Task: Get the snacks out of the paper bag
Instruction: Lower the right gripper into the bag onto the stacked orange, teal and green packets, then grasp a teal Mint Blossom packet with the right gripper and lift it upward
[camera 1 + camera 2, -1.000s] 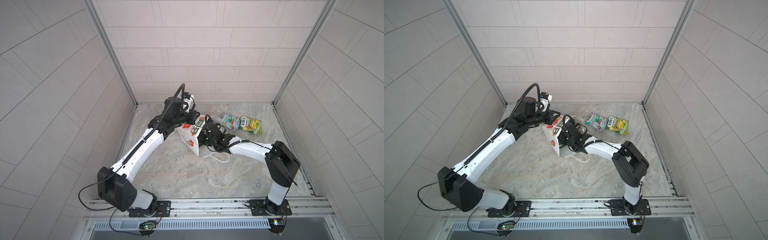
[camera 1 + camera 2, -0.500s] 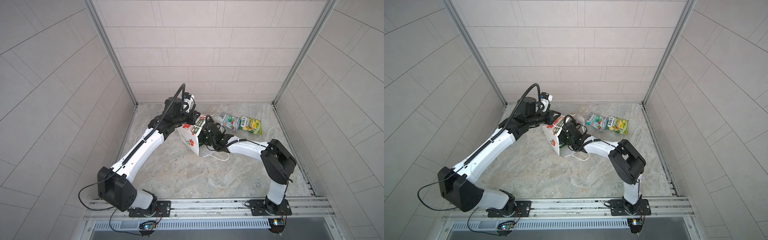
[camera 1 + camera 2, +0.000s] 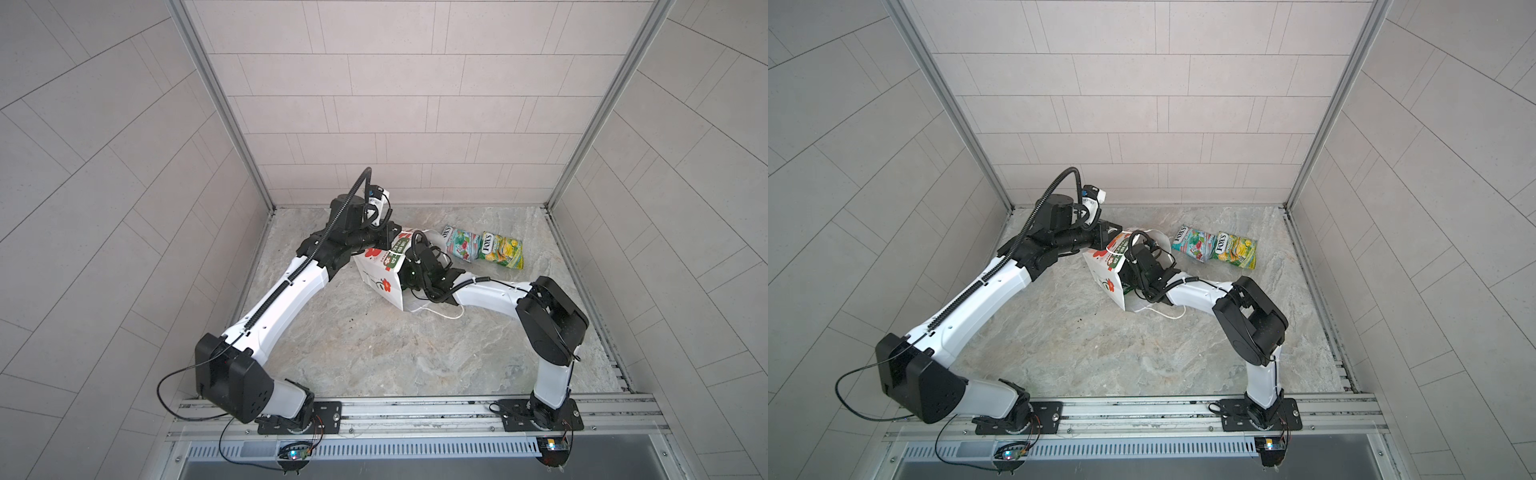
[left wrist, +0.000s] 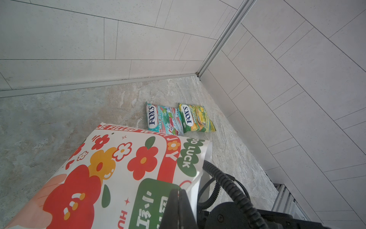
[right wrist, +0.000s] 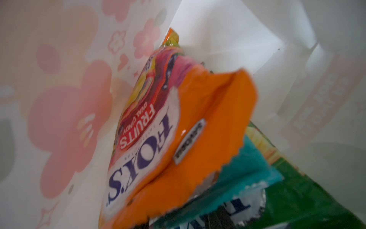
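- Pale tiled walls (image 3: 374,104) box the cell on three sides, w/ a marbled tabletop (image 3: 374,357) below.
- L arm (image 3: 286,299) reaches from the near left to the far centre. R arm (image 3: 486,293) comes in low from the right, its wrist at the bag's mouth.
- Paper bag (image 3: 380,276) is mid-tabletop, tipped on a slant, mouth facing the R arm. One white cord handle (image 3: 440,312) trails on the tabletop by the mouth.
- Snacks outside: teal packet (image 3: 461,247) and green-yellow packet (image 3: 500,249) lie flat on the tabletop, side by side and touching, just behind the bag toward the far right corner.
- Snacks inside, per my R wrist cam: orange packet (image 5: 178,138) nearest the lens, against the printed wall. A second teal packet (image 5: 243,172) sits under it and a green packet (image 5: 297,198) is beside that. All are blurry.
- Left fingers (image 4: 178,206): closed, pinching the bag's other white cord handle and holding the bag tilted.
- Right fingers: inside the bag, hidden in both top views. The R wrist cam doesn't show them clearly either, so I can't tell if they're open, closed or gripping anything.
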You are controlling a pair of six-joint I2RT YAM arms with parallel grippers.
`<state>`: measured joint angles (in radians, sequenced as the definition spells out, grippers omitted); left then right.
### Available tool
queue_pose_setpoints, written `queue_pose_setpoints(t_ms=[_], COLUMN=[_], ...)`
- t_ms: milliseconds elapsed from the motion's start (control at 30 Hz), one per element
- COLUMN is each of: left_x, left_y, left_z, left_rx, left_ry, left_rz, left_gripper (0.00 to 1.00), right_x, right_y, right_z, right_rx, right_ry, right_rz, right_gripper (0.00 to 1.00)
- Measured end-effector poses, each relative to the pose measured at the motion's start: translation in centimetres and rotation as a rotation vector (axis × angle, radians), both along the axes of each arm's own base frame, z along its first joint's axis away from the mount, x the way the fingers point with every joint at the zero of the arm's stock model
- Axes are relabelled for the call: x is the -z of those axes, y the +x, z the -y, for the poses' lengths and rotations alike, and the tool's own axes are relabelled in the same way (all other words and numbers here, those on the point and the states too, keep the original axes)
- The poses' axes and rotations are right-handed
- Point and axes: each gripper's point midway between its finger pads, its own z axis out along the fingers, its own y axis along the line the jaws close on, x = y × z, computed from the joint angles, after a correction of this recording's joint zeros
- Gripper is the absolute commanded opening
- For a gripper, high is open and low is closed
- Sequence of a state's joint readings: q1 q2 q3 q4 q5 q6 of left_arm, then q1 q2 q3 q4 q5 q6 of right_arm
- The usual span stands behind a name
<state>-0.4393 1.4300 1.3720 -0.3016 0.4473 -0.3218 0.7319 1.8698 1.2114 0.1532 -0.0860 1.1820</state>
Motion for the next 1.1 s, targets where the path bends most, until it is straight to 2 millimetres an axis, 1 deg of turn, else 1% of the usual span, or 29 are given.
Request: queue_pose_setpoints(t_ms=[100, 200, 333, 367, 400, 567, 667, 900, 1100], left_x=[0.0, 0.0, 0.0, 0.1, 0.1, 0.4, 0.8, 1.4, 1.5], left_y=[0.0, 0.0, 0.0, 0.1, 0.1, 0.3, 0.3, 0.6, 0.8], left_z=[0.0, 0.0, 0.0, -0.1, -0.1, -0.6, -0.8, -1.6, -1.8], left_rx=[0.0, 0.002, 0.002, 0.001, 0.0, -0.018, -0.026, -0.067, -0.081], left_ry=[0.001, 0.003, 0.008, 0.012, 0.016, 0.055, 0.079, 0.123, 0.132], left_rz=[0.0, 0.003, 0.006, 0.01, 0.013, 0.027, 0.025, 0.024, 0.029], left_gripper=[0.0, 0.0, 0.0, 0.0, 0.0, 0.0, 0.0, 0.0, 0.0], right_x=[0.2, 0.6, 0.9, 0.8, 0.8, 1.2, 1.1, -1.0, -2.0], right_y=[0.4, 0.8, 1.1, 1.1, 1.2, 0.6, 0.0, -1.2, -2.6], right_z=[0.0, -0.1, -0.2, -0.1, -0.1, 0.5, 1.1, 2.7, 3.9], right_rx=[0.028, 0.05, 0.069, 0.072, 0.079, 0.072, 0.061, 0.04, 0.009], right_ry=[0.019, 0.034, 0.051, 0.052, 0.057, 0.033, 0.008, -0.043, -0.089], right_rz=[-0.001, -0.005, -0.008, -0.006, -0.004, 0.002, 0.008, 0.047, 0.066], right_gripper=[0.42, 0.35, 0.08, 0.03, 0.0, 0.0, 0.0, 0.0, 0.0])
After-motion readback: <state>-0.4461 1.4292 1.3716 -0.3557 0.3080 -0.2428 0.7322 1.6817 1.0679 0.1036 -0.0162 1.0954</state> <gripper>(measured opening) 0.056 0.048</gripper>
